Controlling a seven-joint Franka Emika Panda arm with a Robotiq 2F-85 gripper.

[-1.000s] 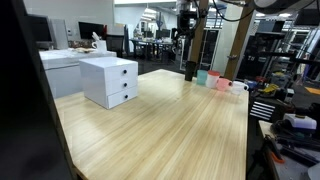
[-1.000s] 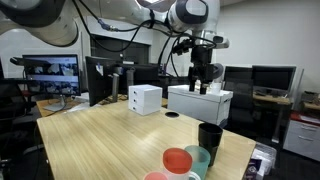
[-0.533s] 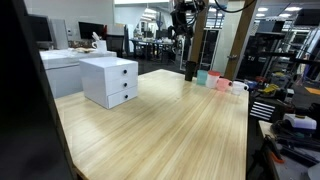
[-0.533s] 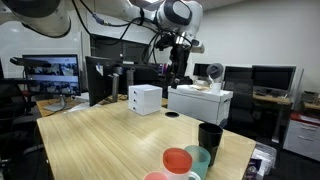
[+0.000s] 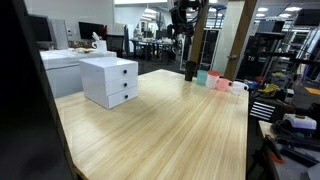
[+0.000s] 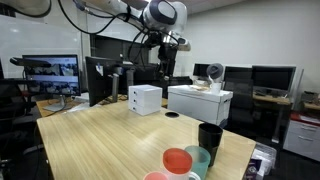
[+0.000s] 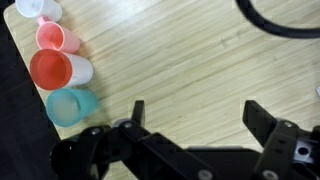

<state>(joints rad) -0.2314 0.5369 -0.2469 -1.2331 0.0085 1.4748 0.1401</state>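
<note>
Tool (image 7: 195,110) is spread wide with nothing in it, well above the counter (image 7: 180,50). The teal cup (image 7: 70,105) is nearest, off toward the left edge of the wrist view, with the red cup (image 7: 55,68) and pink cup (image 7: 57,38) lined up beyond it — that line runs crosswise to the gap between the fingers. The wrist view gives the order and colours; only an exterior view shows how high the tool (image 5: 183,15) hangs, and the whole of the black cup (image 5: 190,70) at the line's end.

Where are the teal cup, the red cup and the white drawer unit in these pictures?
teal cup (image 7: 66,107), wrist view, on its open mouth
red cup (image 7: 50,68), wrist view, on its open mouth
white drawer unit (image 5: 122,84), in an exterior view, on its front
</note>
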